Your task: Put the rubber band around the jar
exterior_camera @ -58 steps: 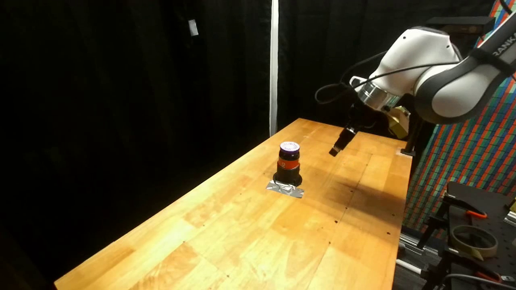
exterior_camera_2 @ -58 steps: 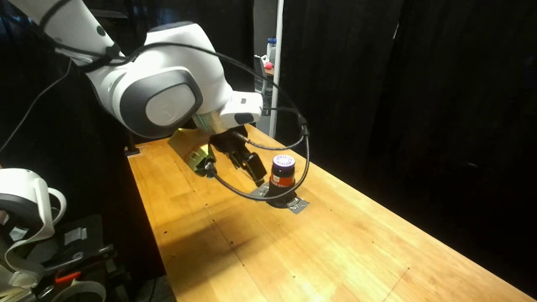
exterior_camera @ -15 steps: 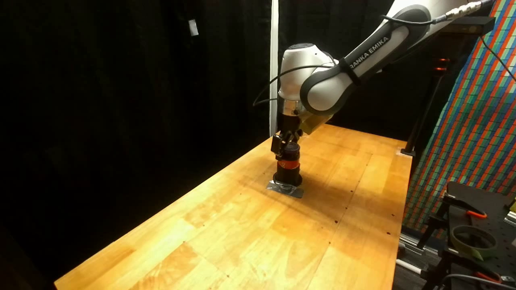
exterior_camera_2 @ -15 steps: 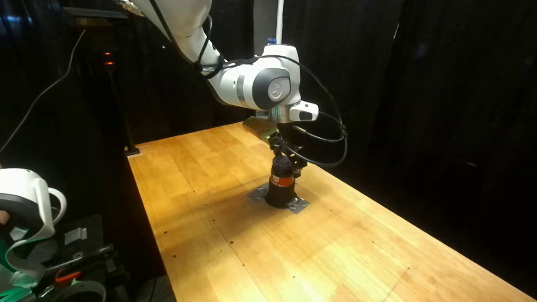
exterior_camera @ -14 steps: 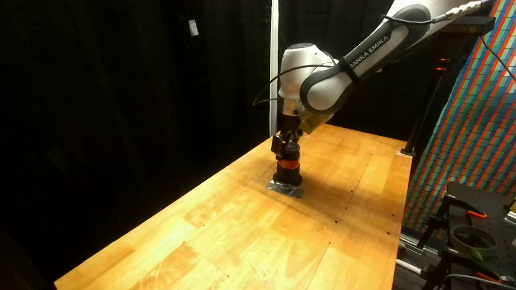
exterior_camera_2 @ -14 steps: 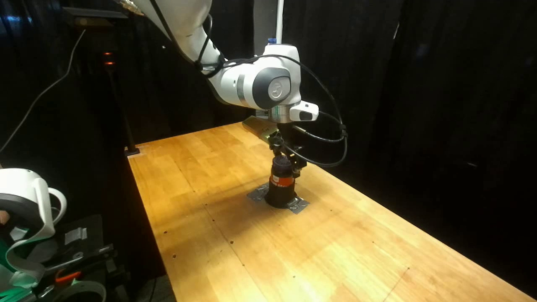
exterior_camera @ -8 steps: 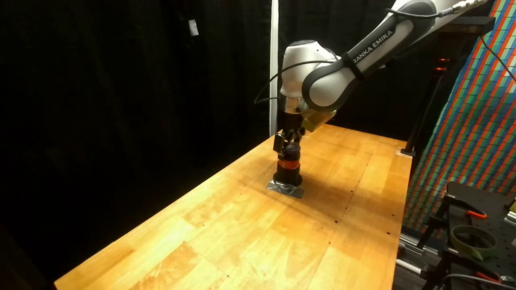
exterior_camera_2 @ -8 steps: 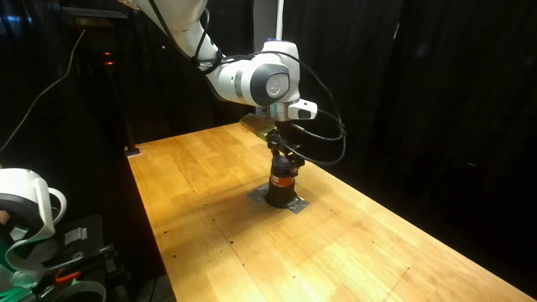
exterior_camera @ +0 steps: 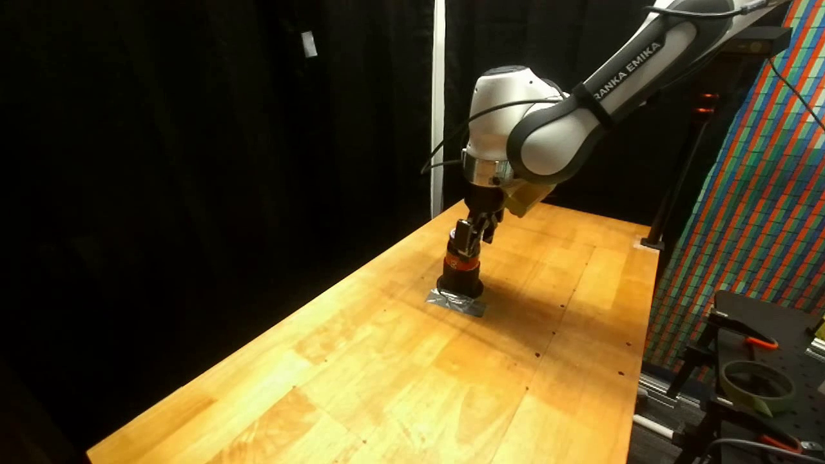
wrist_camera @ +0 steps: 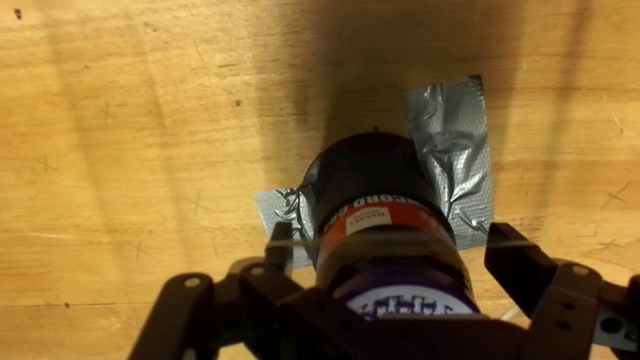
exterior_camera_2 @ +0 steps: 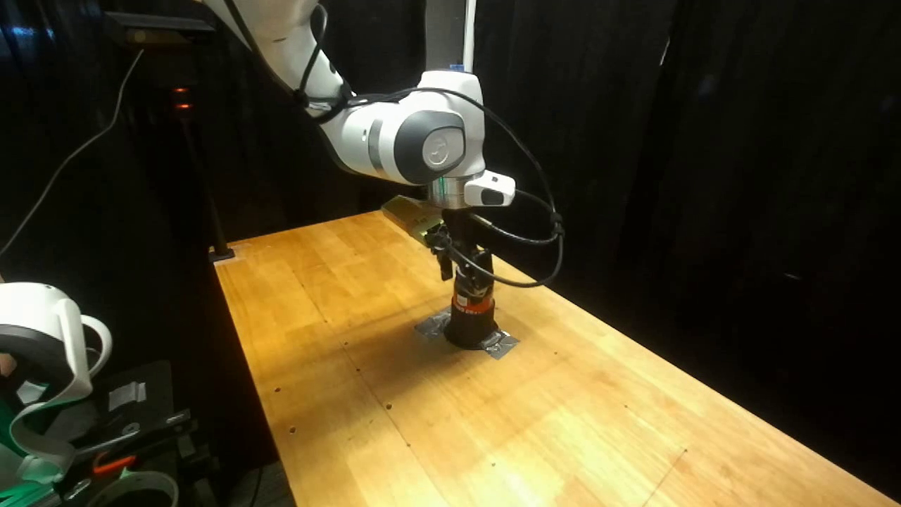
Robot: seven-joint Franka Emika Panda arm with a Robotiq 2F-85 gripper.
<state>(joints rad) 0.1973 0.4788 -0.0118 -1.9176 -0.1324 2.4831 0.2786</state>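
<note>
The jar (exterior_camera: 461, 263) stands upright in a black base (exterior_camera: 459, 281), and it also shows in an exterior view (exterior_camera_2: 473, 305). In the wrist view the jar (wrist_camera: 380, 220) has a red-orange label and a purple-and-white lid, partly hidden by my gripper's body. My gripper (wrist_camera: 392, 237) is open, one finger on each side of the jar with gaps between. The rubber band (wrist_camera: 510, 244), thin and pale, is stretched between the fingertips and crosses in front of the jar. Its far strand is mostly hidden. My gripper is low at the jar's top in both exterior views (exterior_camera: 477, 247) (exterior_camera_2: 463, 280).
Silver tape (wrist_camera: 450, 165) holds the base to the wooden table (exterior_camera: 399, 361). A dark side cart (exterior_camera: 760, 316) with a tape roll (exterior_camera: 729, 385) stands beside the table. A loose black cable (exterior_camera_2: 561, 243) loops from the wrist near the jar. Dark curtains surround the table.
My gripper has moved from beside the jar to above it. In the last half second it shifts sideways and slightly lower across the jar's top. The jar has not moved.
</note>
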